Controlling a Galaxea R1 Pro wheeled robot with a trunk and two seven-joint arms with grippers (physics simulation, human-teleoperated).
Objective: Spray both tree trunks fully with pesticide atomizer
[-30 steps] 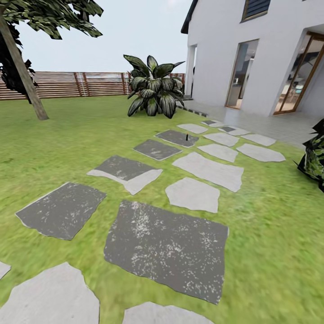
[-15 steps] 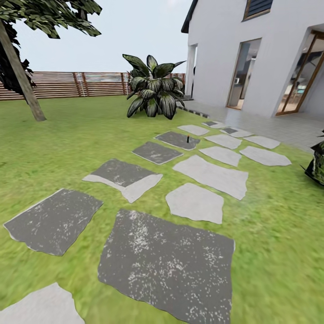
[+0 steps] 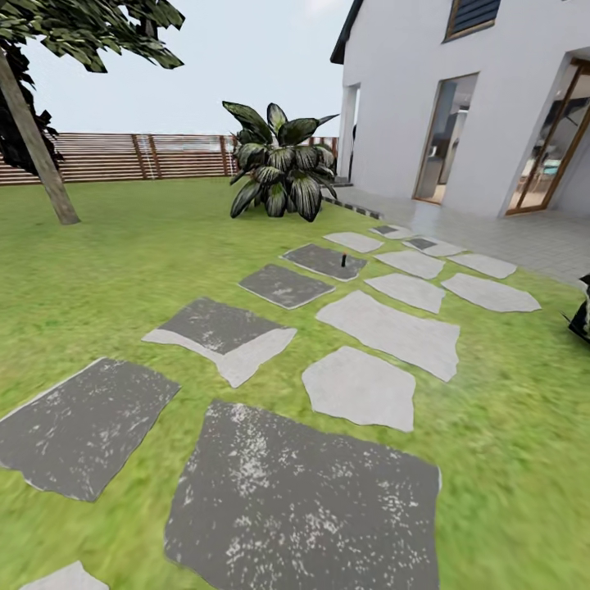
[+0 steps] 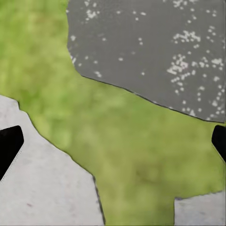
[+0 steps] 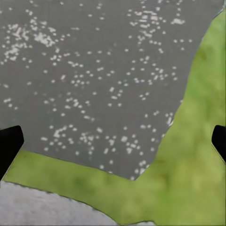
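- The garden is seen from the head view: green grass with grey stepping stones leading toward a white house.
- A small dark upright thing is seen on a far dark stone, just in front of the big leafy plant. It is too small to be sure, but it may be the pesticide atomizer.
- One tree trunk is seen well to the left of the leafy plant, near the wooden fence. No white specks can be made out on it.
- The left gripper is held wide open over grass and stone, with nothing in it.
- The right gripper is also spread open and empty, over a dark speckled stone.
- Nothing is judged to be done yet. The bottle must be reached and picked up, and both trunks must then be sprayed.
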